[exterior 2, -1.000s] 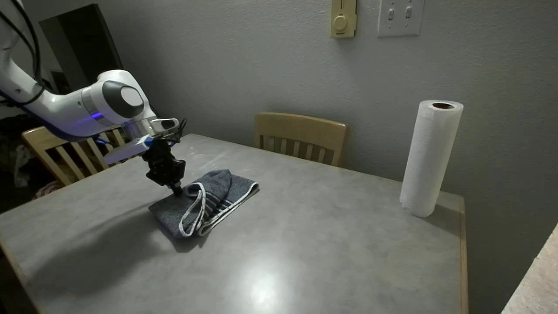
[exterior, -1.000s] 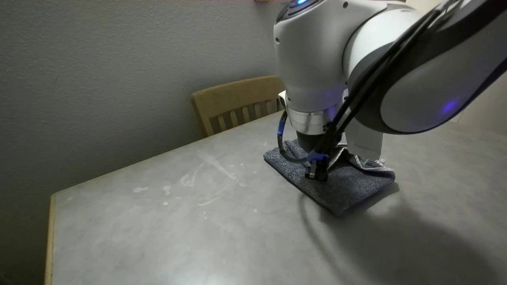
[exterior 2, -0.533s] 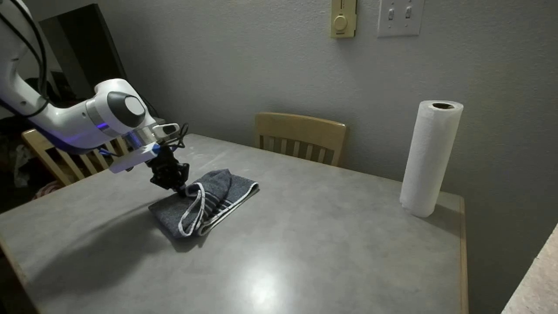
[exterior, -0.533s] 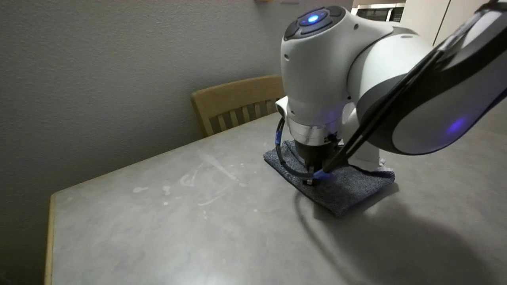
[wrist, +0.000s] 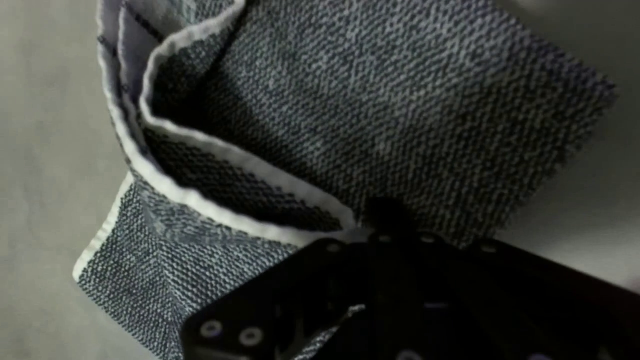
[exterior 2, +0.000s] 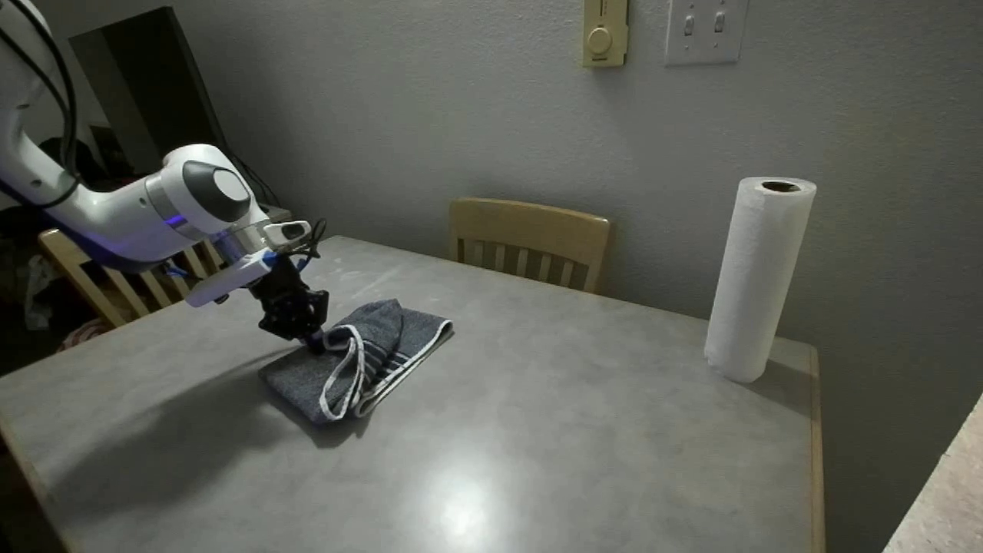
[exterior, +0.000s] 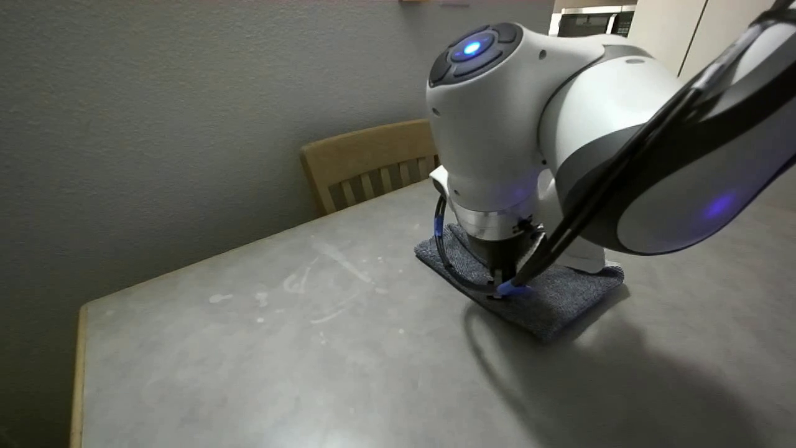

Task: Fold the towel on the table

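Note:
The towel, blue-gray terry with white hems, lies bunched and partly folded on the table. It shows in both exterior views [exterior: 575, 295] [exterior 2: 307, 380] and in the wrist view [wrist: 380, 100]. One hemmed layer stands up in a loose fold, with dark and white stripes beside it. The table [exterior 2: 584, 430] is light gray and smooth. My gripper [wrist: 389, 220] looks shut, its dark fingertips together, beside the white hem. In both exterior views, the gripper [exterior: 496, 291] [exterior 2: 315, 343] points down and touches or nearly touches the towel's flat part. Deep shadow hides whether cloth is pinched.
A paper towel roll [exterior 2: 760, 280] stands near the table's far right corner in an exterior view. Wooden chairs [exterior 2: 530, 234] [exterior: 373, 155] stand against the table's edge by the gray wall. Black cables [exterior: 444, 249] loop around the wrist.
The arm has lowered and the gripper has come down onto or very near the towel. The towel has shifted slightly, its near corner moving a little in both exterior views.

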Robot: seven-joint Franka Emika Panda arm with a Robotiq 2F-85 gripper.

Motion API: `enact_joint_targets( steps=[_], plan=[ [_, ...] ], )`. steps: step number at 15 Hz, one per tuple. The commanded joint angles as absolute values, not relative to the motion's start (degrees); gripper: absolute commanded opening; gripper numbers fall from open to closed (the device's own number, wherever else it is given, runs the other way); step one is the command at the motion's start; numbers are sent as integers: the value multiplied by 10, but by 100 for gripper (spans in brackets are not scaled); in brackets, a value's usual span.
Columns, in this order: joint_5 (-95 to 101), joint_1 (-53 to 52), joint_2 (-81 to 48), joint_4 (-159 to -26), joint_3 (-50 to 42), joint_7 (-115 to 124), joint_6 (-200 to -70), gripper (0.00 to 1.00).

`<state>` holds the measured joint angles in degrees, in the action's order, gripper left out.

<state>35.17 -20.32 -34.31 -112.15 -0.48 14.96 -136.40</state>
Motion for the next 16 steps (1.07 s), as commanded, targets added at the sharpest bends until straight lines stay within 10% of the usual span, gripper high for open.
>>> enact_joint_targets(
  steps=[1, 16],
  plan=[
    [377, -222, -342, -1105, -12, 144, -1277, 0],
    [437, -211, -357, -1083, 13, 158, -1208, 0]
  ],
)
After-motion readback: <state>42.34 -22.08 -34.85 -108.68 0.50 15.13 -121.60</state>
